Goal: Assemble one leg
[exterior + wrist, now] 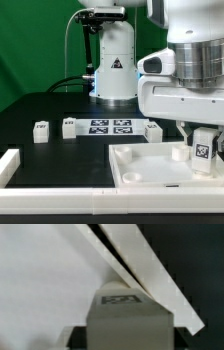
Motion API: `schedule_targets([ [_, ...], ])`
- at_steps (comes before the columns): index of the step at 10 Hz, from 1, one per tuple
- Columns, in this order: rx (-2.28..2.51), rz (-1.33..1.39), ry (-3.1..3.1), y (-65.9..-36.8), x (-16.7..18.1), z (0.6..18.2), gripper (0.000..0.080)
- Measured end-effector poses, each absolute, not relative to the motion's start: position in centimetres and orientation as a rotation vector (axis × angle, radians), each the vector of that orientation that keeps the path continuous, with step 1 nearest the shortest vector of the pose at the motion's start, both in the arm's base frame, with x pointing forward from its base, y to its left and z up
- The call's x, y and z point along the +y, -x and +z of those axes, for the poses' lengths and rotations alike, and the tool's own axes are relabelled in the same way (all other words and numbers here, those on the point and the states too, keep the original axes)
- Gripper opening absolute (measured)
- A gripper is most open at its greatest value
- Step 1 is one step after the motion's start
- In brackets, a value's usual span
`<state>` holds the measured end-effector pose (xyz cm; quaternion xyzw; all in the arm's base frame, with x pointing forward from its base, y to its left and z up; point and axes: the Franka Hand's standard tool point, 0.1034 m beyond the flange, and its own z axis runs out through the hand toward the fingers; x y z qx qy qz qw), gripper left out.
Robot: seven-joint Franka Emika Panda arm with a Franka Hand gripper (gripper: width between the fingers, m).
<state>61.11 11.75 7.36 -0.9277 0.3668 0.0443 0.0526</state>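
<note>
Lower right of the exterior view: leg (203,147) upright, tag face toward camera, clamped between the fingers (76,340). They are closed on its sides, so the grip looks firm. It hangs over the right-hand part of the white tray-like furniture top (140,168), close to the rim. Can't tell if its base touches the tray yet.

Wrist view: tag on the leg (121,299) is centre frame, the tray's raised rim (140,263) runs diagonally right beside it, and the tray floor fills the left side.

Other bits on the black tabletop (60,105):
- Marker board (110,126), mid frame.
- Three small white blocks (41,131), (69,126), (152,130) around it, untouched.
- White part (8,165) at the lower left edge, unclear what it is.

Step, my read: the leg is picked up and being lined up with a corner socket. The socket's edge is visible just under the leg's base in the exterior view.

Next move probably needs fine centring over the socket with the leg kept vertical. Then a straight lowering and likely a twist to seat it. The rim is close, so there's a risk of catching it.
</note>
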Motion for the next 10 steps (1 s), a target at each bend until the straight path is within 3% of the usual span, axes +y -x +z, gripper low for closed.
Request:
schedule_targets([
  [3,1.437,0.153,2.685,-61.2,11.8,7.5,0.0293],
  [4,1.417,0.152,2.695,-61.2,11.8,7.5,0.0408],
  [5,1.361,0.149,2.721,-61.2,11.9,7.5,0.0408],
  [6,1.293,0.144,2.752,-61.1,12.1,7.3,0.0546],
  [7,1.137,0.134,2.815,-61.1,12.3,7.3,0.0620],
  [10,0.526,0.093,2.978,-60.8,12.8,7.1,0.0649],
])
